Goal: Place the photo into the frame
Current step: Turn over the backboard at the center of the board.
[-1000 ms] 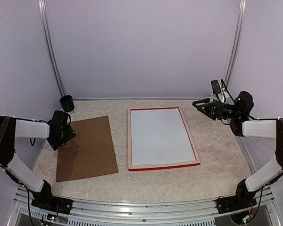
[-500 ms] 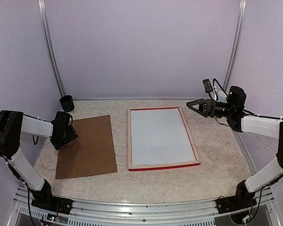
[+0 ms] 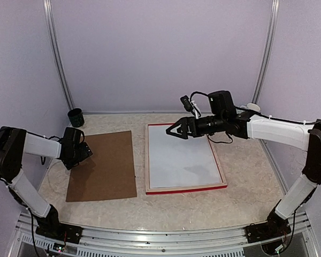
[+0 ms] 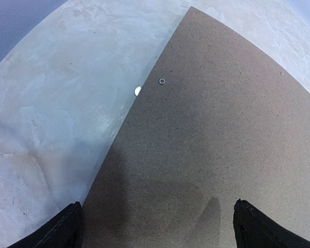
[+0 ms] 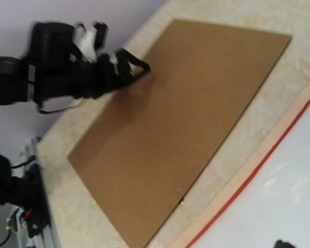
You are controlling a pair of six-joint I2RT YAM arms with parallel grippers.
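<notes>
- L gripper (image 3: 83, 154) hovering over board's (image 3: 104, 168) left edge, fingers wide apart.
- R gripper (image 3: 171, 131) hovering over frame's (image 3: 186, 189) far edge, fingers apart.
- Frame lying back-up mid-table, white sheet (image 3: 182, 158) inside.

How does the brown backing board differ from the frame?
The backing board is plain brown; the frame is pale wood edged red. The board is a bare thin sheet; the frame's rim surrounds a white sheet. The board lies left, the frame centre. Both are rectangles lying flat.
</notes>
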